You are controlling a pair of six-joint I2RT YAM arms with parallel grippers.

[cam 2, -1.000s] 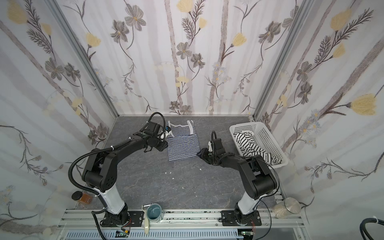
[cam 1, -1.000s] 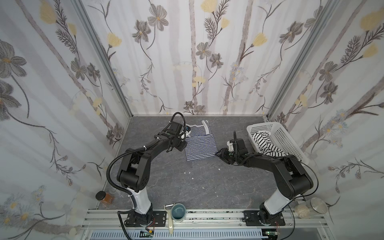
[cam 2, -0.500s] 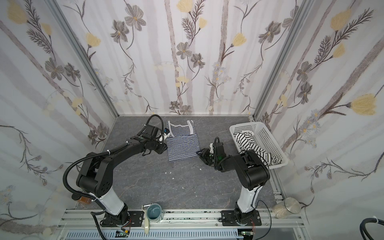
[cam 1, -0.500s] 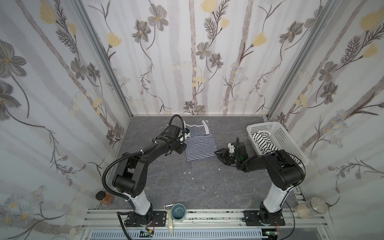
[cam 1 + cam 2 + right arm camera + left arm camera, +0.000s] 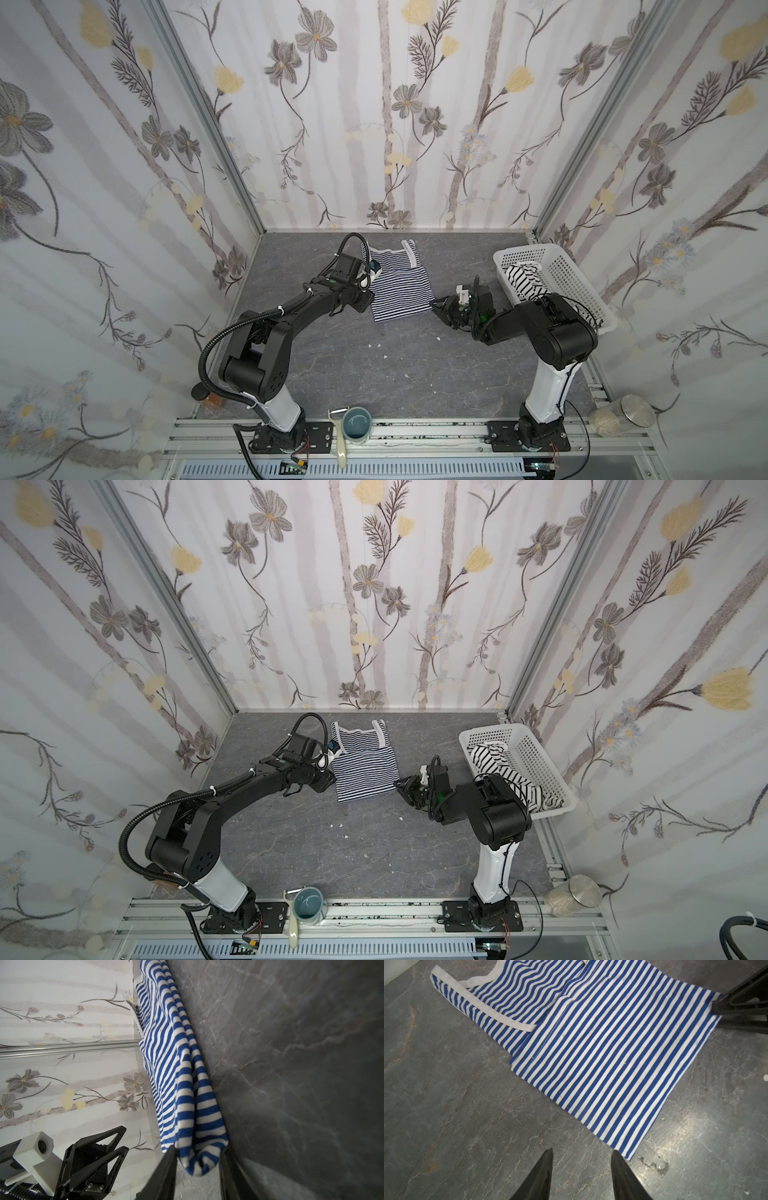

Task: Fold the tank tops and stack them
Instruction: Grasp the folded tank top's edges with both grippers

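Observation:
The navy-and-white striped tank top (image 5: 399, 291) (image 5: 365, 773) lies flat at the back middle of the grey table, its bottom part folded up over the body (image 5: 612, 1059). My left gripper (image 5: 368, 306) (image 5: 331, 786) (image 5: 581, 1151) is open over bare table, just off the top's near left corner. My right gripper (image 5: 434, 305) (image 5: 397, 785) (image 5: 198, 1148) is at the near right corner, shut on a bunched fold of the cloth (image 5: 187, 1095). The black-striped white tank top (image 5: 521, 280) (image 5: 490, 758) lies crumpled in the basket.
The white perforated basket (image 5: 552, 249) (image 5: 494, 729) stands at the back right, beside the right arm. At the front rail are a blue-grey cup (image 5: 357, 424) and a peeler (image 5: 340, 440). A glass jar (image 5: 623, 417) lies at the front right. Small white crumbs dot the table.
The right gripper's jaws have closed in on the top's near right corner, and that arm's elbow has drawn back. The left gripper has stayed open by the near left corner.

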